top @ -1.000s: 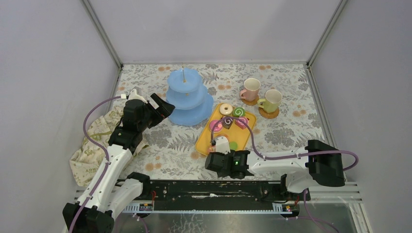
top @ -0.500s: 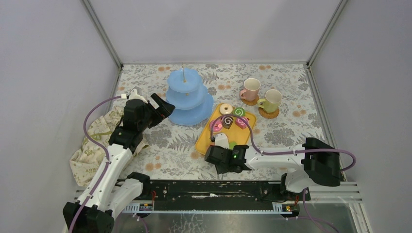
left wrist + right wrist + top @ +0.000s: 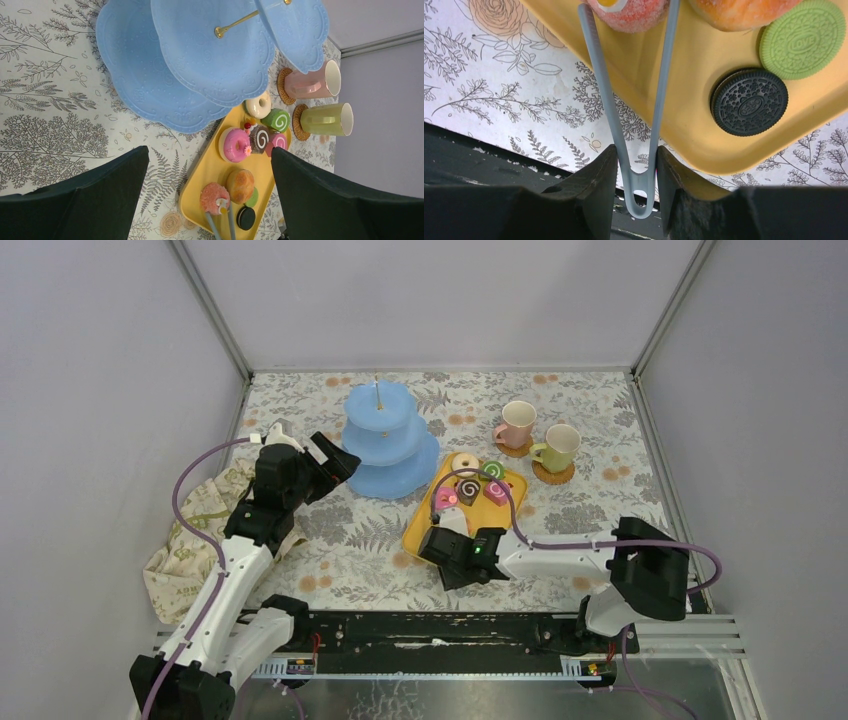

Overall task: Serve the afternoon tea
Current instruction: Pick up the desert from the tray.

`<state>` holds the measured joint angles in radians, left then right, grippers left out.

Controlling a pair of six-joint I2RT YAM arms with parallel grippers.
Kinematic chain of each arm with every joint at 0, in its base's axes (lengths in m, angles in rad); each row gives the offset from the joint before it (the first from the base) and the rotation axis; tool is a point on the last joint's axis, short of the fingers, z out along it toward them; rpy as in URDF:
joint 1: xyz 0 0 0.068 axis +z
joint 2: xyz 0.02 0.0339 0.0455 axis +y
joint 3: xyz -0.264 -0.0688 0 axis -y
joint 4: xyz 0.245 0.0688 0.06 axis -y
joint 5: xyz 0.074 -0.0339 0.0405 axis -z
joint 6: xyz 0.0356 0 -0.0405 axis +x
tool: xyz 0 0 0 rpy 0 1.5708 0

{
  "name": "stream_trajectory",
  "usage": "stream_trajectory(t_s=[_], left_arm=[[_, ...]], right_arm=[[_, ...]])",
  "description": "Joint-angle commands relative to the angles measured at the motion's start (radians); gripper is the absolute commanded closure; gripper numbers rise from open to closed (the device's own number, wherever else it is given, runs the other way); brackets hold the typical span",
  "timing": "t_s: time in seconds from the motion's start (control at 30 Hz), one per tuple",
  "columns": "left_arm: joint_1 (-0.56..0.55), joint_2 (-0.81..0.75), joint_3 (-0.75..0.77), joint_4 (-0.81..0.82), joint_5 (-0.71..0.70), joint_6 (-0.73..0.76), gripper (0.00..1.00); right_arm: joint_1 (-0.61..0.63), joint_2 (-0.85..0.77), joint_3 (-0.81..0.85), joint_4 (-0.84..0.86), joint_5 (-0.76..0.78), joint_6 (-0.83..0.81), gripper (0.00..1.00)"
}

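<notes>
Right gripper point(image 3: 636, 165) is clamping the hinge end of grey tongs point(image 3: 638, 177), jaws partly closed on them. The tong arms are straddling a pink sugared pastry point(image 3: 631, 15) straight ahead of the claw, on the yellow tray point(image 3: 684, 120). A black biscuit point(image 3: 749, 102) is lying just right of the tongs.

Judgement: the squeeze is wanting to be slow and even, then a straight lift, or the pastry may roll out.

Three-tier stand point(image 3: 385, 440) is standing well ahead-left of the claw. Left gripper point(image 3: 208, 160) is hanging fully open, empty, facing the stand.
</notes>
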<state>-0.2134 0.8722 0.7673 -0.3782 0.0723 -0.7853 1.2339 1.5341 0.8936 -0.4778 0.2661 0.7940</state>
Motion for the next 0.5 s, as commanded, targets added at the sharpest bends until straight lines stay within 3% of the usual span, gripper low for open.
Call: stream_trajectory(t_s=[0.0, 0.47], left_arm=[[-0.002, 0.003, 0.018, 0.062, 0.018, 0.0, 0.0], [0.001, 0.019, 0.013, 0.073, 0.016, 0.004, 0.0]], right_arm=[[-0.031, 0.026, 0.055, 0.023, -0.031, -0.038, 0.6], [-0.098, 0.089, 0.121, 0.033, -0.065, -0.086, 0.58]])
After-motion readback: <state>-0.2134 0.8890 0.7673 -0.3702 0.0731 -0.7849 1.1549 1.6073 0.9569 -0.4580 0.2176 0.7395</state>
